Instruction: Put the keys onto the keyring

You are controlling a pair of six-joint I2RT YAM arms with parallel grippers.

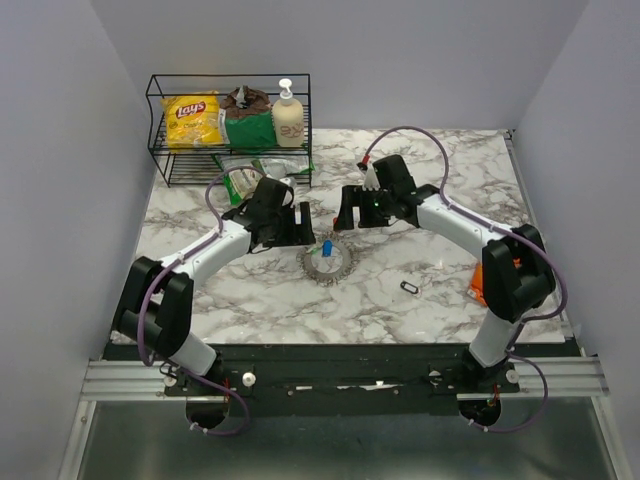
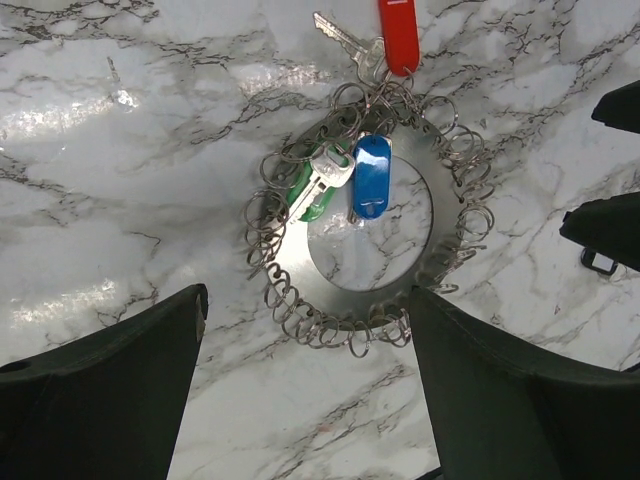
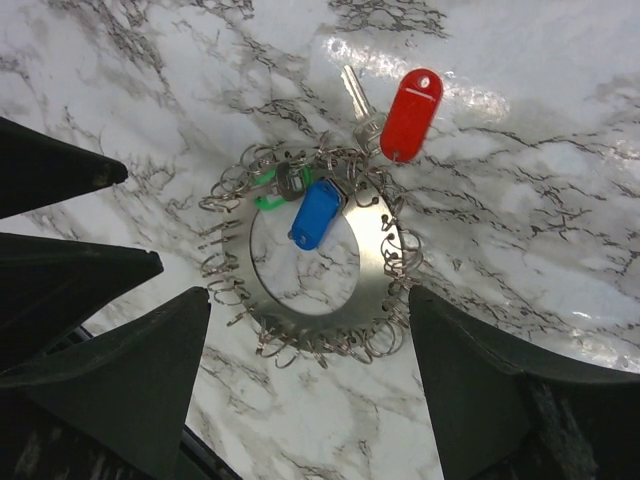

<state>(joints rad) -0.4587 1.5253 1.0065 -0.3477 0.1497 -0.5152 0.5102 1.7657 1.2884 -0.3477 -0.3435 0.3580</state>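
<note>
Keys [image 2: 325,178] lie at the keyring [image 2: 290,282] in the middle of the table [image 1: 250,300], right under both of your grippers. The keyring is a flat, shiny metal circle with a round hole in it. Lots of little wire loops stick out all around its edge like curls. The blue key [image 2: 371,177] has a smooth, long, rounded plastic head and lies across the inside edge of the circle. The green key [image 2: 318,205] sits just beside it, mostly tucked under a silver key blade. The red key [image 2: 398,35] has the same rounded plastic head. It lies just outside the circle, touching the wire loops. You cannot tell if any key is hooked on a loop.

Your left gripper [image 2: 310,400] hangs over the keyring with its two dark fingers spread wide and nothing between them. Your right gripper [image 3: 310,390] is spread wide too and holds nothing.

The table top looks like white marble with grey veins, smooth and glossy. At the back stands a black wire basket [image 1: 228,77]. In it are a yellow chip bag [image 1: 192,120] that says "Lay's" and a cream soap bottle [image 1: 288,118] with a pump. A tiny black thing [image 1: 410,287] lies on the table to the right of the keyring, too small to name.
</note>
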